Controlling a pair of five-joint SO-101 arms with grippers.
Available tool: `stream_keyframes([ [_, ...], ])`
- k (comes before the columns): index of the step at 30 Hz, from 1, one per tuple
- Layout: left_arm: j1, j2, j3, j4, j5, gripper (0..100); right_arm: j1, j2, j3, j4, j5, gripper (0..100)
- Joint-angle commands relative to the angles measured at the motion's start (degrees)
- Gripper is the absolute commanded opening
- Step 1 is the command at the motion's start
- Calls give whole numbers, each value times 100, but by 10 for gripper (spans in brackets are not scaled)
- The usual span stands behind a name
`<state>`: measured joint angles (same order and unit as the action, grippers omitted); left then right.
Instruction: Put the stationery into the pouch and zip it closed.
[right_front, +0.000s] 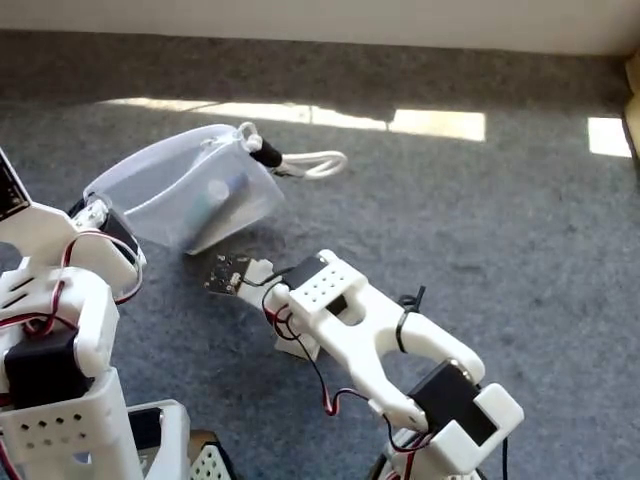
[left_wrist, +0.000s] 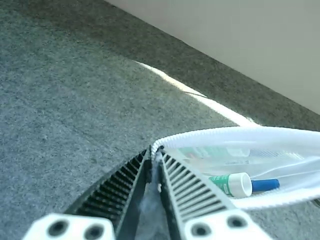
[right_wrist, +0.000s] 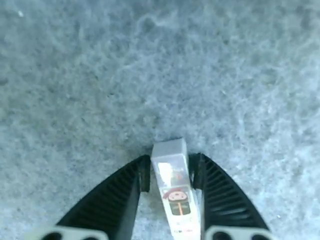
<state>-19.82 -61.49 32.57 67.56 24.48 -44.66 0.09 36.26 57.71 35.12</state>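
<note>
Left gripper (left_wrist: 154, 152) is clamped on the rim of the clear pouch (right_front: 190, 190), whose mouth stands open above the carpet (right_front: 480, 220). Inside the pouch lies a green-and-white tube (left_wrist: 235, 184) with a blue item beside it. Just beside the pouch, the right gripper (right_wrist: 170, 161) is closed on a small white block (right_wrist: 174, 192). A white cord (right_front: 318, 163) trails from the pouch's far end.
</note>
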Motion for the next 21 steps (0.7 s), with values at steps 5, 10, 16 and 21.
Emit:
stream_keyframes([
  [5, -92, -75, -31, 35, 44, 7, 145, 22, -66, 136, 88, 140],
  [10, -84, -75, -22, 35, 44, 7, 127, -22, -92, 145, 88, 25],
  [16, -84, -75, -22, 35, 44, 7, 92, -374, -101, 391, 79, 5],
  [21, -75, -75, -22, 35, 44, 7, 92, -1657, -57, 752, 62, 5],
])
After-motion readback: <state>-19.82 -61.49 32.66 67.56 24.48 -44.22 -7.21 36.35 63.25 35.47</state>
